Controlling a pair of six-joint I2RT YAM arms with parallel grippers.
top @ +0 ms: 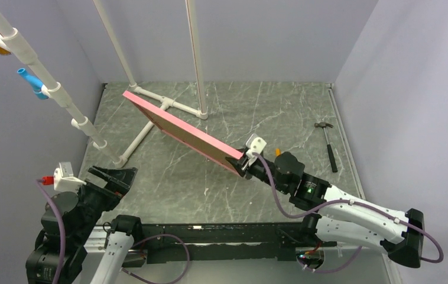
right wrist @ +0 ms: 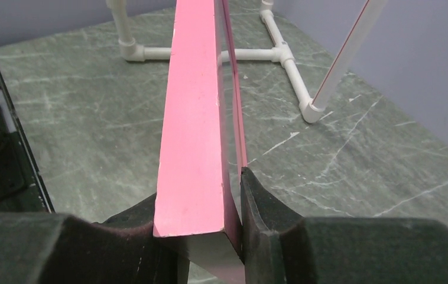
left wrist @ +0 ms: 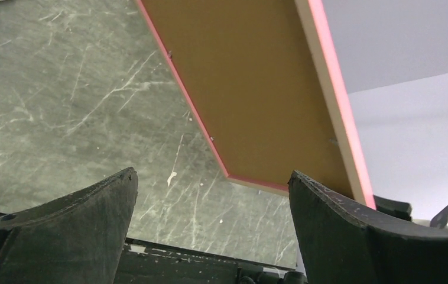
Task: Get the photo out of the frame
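clamped at its near right corner in the right gripper (top: 244, 163) and held clear of the grey veined table (top: 281, 106): the frame (top: 180, 131), tipped up on one long edge. long axis slanting from that grip away to the far left, toward the foot of the white pipe stand (top: 168, 105). pink front turned up and toward the far side. brown backing of the photo (left wrist: 251, 89) turned down toward the near left, printed side out of sight.

from the right wrist, dark fingers (right wrist: 263, 207) pinching both faces of the pink rim. just beside the rim, possibly a clear pane, hard to tell at this angle.

left gripper (top: 115, 176) raised at the near left, jaws spread wide, holding nothing, well apart from the frame. from its own camera, the brown backing and a pale-and-pink rail seen between the two open fingers (left wrist: 91, 201).

hammer (top: 330, 145) lying flat near the right wall.
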